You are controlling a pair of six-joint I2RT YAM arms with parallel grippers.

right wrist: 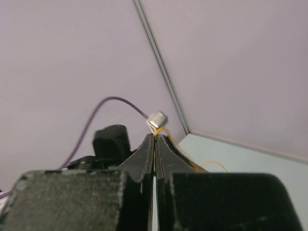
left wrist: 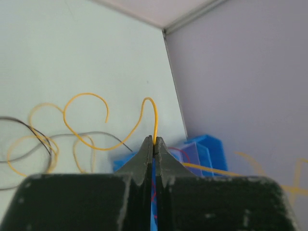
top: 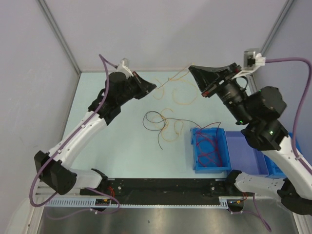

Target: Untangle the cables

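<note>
Loose cables lie at the middle of the table: orange loops (top: 181, 95) and a black wire (top: 155, 121). One yellow-orange wire (top: 171, 79) runs taut in the air between my two grippers. My left gripper (top: 155, 87) is shut on one end; in the left wrist view the wire (left wrist: 155, 113) rises from the closed tips (left wrist: 154, 140). My right gripper (top: 190, 68) is shut on the other end, and the wire (right wrist: 161, 129) shows at its closed tips (right wrist: 155, 136).
A blue bin (top: 223, 156) at the front right holds red and purple wires (top: 208, 145); it also shows in the left wrist view (left wrist: 204, 144). A paler bin (top: 249, 155) stands to its right. Walls close off the back and sides.
</note>
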